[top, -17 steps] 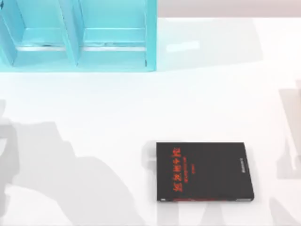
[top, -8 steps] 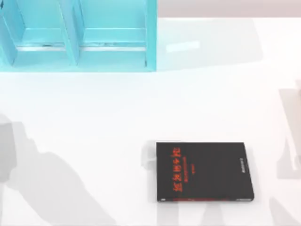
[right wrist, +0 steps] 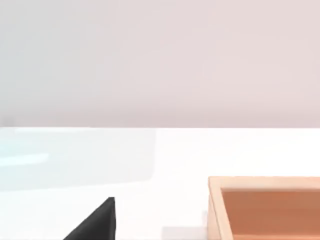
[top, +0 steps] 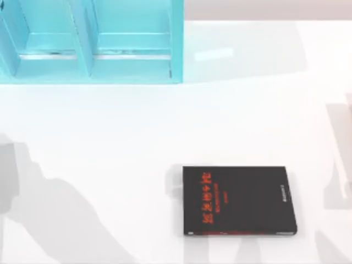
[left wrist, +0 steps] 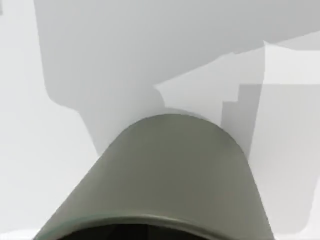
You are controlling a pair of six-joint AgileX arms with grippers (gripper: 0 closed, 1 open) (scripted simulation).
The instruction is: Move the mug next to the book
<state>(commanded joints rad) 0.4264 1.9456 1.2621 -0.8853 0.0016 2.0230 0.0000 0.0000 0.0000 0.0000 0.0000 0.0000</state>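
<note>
I'm looking down on the white table (top: 137,126), and the biggest thing on it is the turquoise shelf unit (top: 91,41) standing along the far edge on the left side, its open compartments divided by upright panels. Next in size is the book (top: 239,201), lying flat and closed near the front edge, a little right of centre, black cover up with the red lettering running along its left part and small pale text near its right edge; nothing touches it. My right wrist camera catches a dark finger of my own gripper low in its picture, and beside it, the rim and inside wall of a tan wooden tray (right wrist: 265,205) resting on the tabletop. My left wrist camera looks straight along the olive-grey mug (left wrist: 170,175), very close to the lens, its rounded wall up against the view and its dark rim at the picture's lower edge, with the pale table and grey shadows behind it. For both arms, I cannot tell whether the pincers are apart or together.
</note>
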